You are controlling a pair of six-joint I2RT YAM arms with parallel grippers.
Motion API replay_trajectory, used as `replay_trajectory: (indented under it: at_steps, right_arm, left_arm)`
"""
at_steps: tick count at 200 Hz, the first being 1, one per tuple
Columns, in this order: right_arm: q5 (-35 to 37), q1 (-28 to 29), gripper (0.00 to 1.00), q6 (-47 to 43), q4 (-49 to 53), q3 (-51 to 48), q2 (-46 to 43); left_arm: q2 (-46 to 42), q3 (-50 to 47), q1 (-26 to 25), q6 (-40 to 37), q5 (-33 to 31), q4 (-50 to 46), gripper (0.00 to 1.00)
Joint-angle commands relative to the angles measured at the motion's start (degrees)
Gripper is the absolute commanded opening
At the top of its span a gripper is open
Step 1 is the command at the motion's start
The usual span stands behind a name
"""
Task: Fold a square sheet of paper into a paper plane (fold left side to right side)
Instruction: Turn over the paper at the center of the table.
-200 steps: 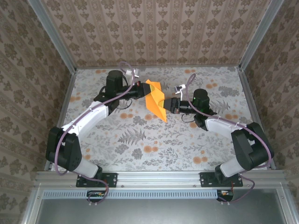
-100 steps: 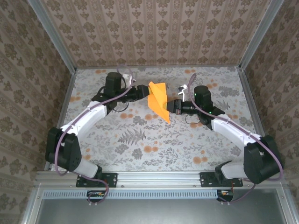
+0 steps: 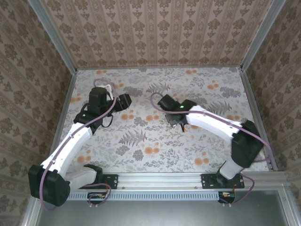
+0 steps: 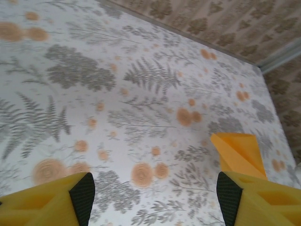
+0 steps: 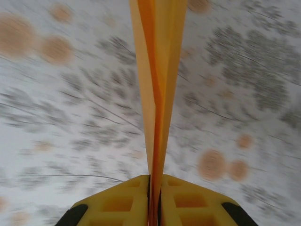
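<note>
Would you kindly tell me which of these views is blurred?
Right wrist view: the floral cloth is motion-smeared, while the paper plane in the right gripper looks crisp; left wrist view: slightly smeared; top external view: the moving right arm is blurred; both evenly lit, no glare.

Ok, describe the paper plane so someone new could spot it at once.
Over the floral tablecloth, find the right gripper near the middle. Its shut yellow fingers clamp the paper plane, folded flat. It is plain bright orange with sharp edges, unlike the cloth's pale round blotches.

White arm links [image 3: 71, 139], black joints [image 3: 98, 100], purple cables [image 3: 151, 98], yellow claw fingers [image 4: 37, 205], black pads [image 4: 83, 197]
</note>
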State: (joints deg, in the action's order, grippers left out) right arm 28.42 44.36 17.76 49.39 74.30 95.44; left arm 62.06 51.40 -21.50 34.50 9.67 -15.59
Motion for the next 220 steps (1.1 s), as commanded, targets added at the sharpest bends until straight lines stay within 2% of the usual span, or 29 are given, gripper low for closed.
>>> replay_trajectory:
  at_steps: [1, 26, 49, 74, 106, 166, 187, 220]
  right_arm:
    - [19.27, 2.98, 0.15, 0.49, 13.7, 5.36, 6.21]
    - [25.55, 5.84, 0.16, 1.93, 19.16, 11.29, 15.32]
    - [25.95, 7.44, 0.17, 1.58, 20.99, 14.53, 21.96]
    - [20.73, 8.55, 0.18, 0.04, 19.94, 16.05, 26.33]
    - [12.98, 8.88, 0.2, -0.22, 17.57, 15.97, 27.52]
    - [-3.29, 8.64, 0.52, 1.47, 10.14, 11.78, 18.92]
    - [-7.43, 8.21, 0.64, 3.12, 7.81, 8.59, 13.38]
    - [-12.5, 6.44, 0.77, 5.56, 1.98, 0.66, 2.34]
  left_arm:
    - [-3.04, -1.23, 1.39, 0.65, -5.42, -1.49, 0.73]
    - [-4.34, -1.83, 2.32, 0.83, -5.38, -1.94, 0.73]
    - [-4.36, -2.08, 2.69, 0.92, -4.61, -1.85, 0.74]
    - [-3.83, -1.99, 3.03, 0.79, -3.8, -2.0, 0.74]
    - [-3.17, -1.84, 3.13, 0.68, -2.69, -2.13, 0.74]
    - [-0.55, -1.63, 3.53, 2.81, 2.24, -2.7, 0.74]
    - [1.3, -1.85, 3.63, 3.75, 6.01, -2.31, 0.74]
    - [5.38, -3.53, 3.1, 6.13, 12.48, 0.82, 0.74]
